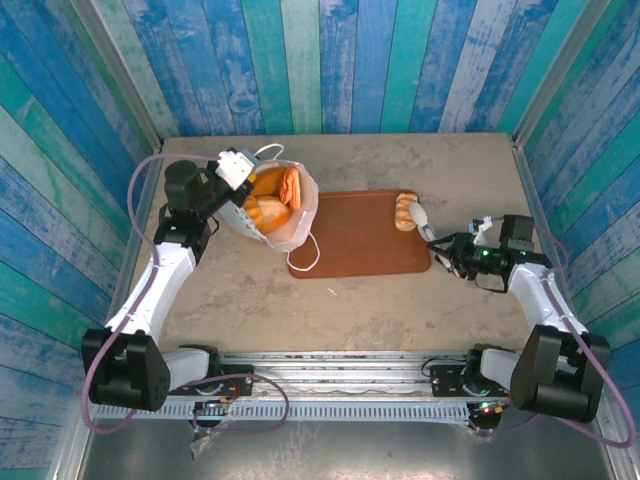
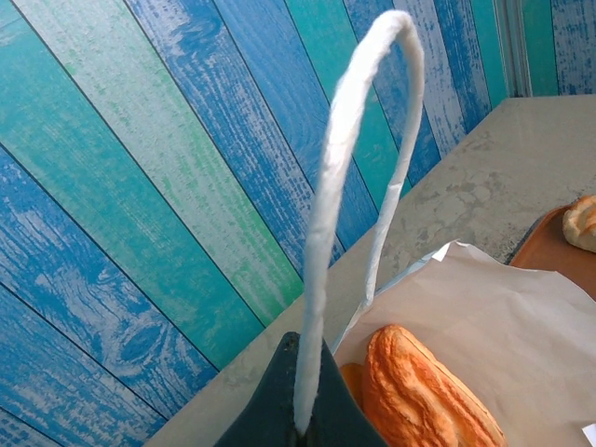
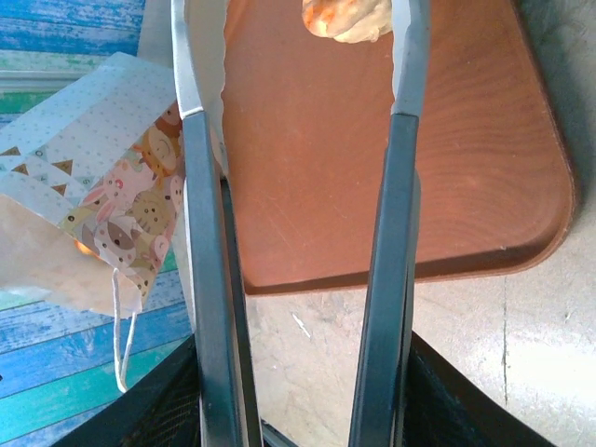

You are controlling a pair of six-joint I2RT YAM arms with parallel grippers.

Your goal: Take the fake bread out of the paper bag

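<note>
One loaf [image 1: 405,211] lies on the tray [image 1: 360,250], long axis near-to-far.

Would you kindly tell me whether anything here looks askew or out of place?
The paper bag leans askew, held by one cord handle in the shut left claw. One fake bread sits right at the far corner of the tray; otherwise nothing stands out.

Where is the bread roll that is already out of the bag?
Top view: the bread roll lies on the far right corner of the tray, at the open right claw.
</note>
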